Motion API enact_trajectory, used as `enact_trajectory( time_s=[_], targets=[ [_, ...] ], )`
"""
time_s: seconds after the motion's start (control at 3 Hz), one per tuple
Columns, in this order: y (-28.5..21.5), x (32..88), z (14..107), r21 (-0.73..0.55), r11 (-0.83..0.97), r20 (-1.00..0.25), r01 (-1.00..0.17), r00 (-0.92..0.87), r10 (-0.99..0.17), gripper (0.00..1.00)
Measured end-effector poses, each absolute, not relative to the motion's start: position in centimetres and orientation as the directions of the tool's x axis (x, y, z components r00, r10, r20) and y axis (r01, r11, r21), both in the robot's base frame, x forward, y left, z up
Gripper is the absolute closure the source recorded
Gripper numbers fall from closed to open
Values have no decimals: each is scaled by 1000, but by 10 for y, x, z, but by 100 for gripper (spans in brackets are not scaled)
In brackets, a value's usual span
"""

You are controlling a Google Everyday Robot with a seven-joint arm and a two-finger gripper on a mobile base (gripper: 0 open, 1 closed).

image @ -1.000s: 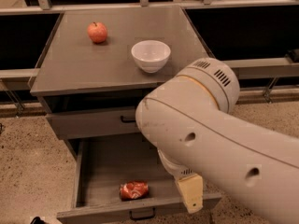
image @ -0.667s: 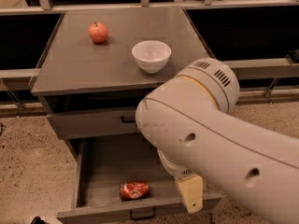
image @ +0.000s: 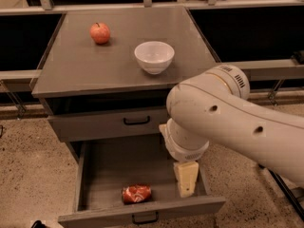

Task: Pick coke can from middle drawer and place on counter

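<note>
Nearest: wide grey wooden middle drawer [image: 118,165] w/ small black bar handle, pulled out. Small red dented coke can [image: 137,194] lies on its side inside, by the front wall, approx. mid-width. Cream gripper [image: 186,178] hangs from the bulky white arm [image: 228,122] over the drawer's right part, right of the can & apart from it; open or closed, can't tell. Above: similar grey upper drawer [image: 95,125], shut. Flat grey counter [image: 80,75] carries a round white bowl [image: 154,56]; farther back-left, a red-orange apple [image: 100,33].

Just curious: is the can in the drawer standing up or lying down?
Lying down: the can stretches sideways on the drawer floor, ends facing left and right. The gripper hangs beside it, apart.
</note>
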State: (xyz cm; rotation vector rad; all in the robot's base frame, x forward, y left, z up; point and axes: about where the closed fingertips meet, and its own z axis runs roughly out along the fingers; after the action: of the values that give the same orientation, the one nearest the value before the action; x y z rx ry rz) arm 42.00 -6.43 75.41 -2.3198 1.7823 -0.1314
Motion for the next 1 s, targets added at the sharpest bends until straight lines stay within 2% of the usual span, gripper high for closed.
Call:
enact_trajectory(
  time_s=[0.33,1.0],
  targets=[
    [-53,450,703,-242,-201,-100,-949,230,-968,0],
    [-42,471,686,-256,-206,-127,-944,244,-962,0]
  ],
)
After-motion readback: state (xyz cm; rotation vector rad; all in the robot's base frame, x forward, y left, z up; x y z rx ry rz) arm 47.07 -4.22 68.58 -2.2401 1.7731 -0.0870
